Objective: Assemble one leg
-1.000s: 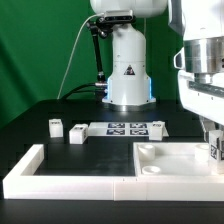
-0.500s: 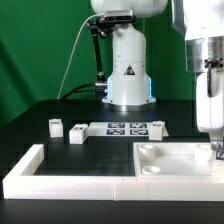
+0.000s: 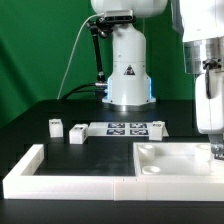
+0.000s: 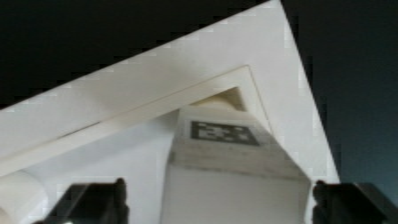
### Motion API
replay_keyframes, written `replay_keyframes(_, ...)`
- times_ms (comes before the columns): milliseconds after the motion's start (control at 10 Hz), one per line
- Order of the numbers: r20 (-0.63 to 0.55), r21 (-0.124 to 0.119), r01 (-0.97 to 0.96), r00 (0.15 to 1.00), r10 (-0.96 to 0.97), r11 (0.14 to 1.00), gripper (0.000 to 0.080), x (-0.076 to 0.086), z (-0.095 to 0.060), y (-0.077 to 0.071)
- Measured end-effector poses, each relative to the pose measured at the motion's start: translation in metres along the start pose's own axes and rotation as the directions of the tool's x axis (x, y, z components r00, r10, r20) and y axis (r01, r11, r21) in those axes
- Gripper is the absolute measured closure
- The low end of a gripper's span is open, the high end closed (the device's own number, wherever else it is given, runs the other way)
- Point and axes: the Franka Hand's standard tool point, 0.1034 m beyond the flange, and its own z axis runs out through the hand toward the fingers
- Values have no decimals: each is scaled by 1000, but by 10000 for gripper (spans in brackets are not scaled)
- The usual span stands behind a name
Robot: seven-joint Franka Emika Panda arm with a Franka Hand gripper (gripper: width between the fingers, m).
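- While nothing lying on the table had shifted in the last second, found the L-shaped border wall [image 3: 60, 170] and the square panel [image 3: 175, 160] as before, the panel tucked into the wall's corner at the exterior view's right
- Saw the gripper [image 3: 215, 150] differ from a second ago: hand narrower in outline and further toward the exterior view's right, as if turned about its own axis; hardly changed from half a second ago, tips kept low at the panel's right corner
- Took that turn as a likely twist of the leg [image 4: 228, 165] into its corner hole, the step probably near its end but not confirmed
- Showed the jaws spread in the wrist view, dark fingers [image 4: 93, 200] on either side of the leg with a gap at each side, so gripping nothing
- Placed the leg on the panel near its corner, between the fingers; long axis along the gripper's approach, so judged upright, tagged face toward the wrist camera
- Left spare blocks [image 3: 77, 132] by the marker board [image 3: 125, 128], well apart from the panel
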Motion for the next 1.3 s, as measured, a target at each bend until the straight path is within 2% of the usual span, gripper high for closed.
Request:
replay_keyframes(100,-1,-2,78,997,-78,997,177,2,0,-1)
replay_keyframes(200,-2,-13,190,982,-190,982,177,1,1,1)
replay_keyframes(600,2,-12,542,840,-542,840,150,-1,0,1)
replay_keyframes(900,-3,-14,756,654,-756,654,150,-3,-1,0)
replay_keyframes(1000,-7,-22,820,573,-820,573,150,-4,-1,0)
replay_keyframes(1100,-5,-37,871,489,-872,489,150,-5,-2,0)
replay_keyframes(1200,-9,-63,935,349,-937,349,150,-5,-3,-1)
replay_keyframes(1300,-3,-75,953,294,-956,293,150,-6,-4,-2)
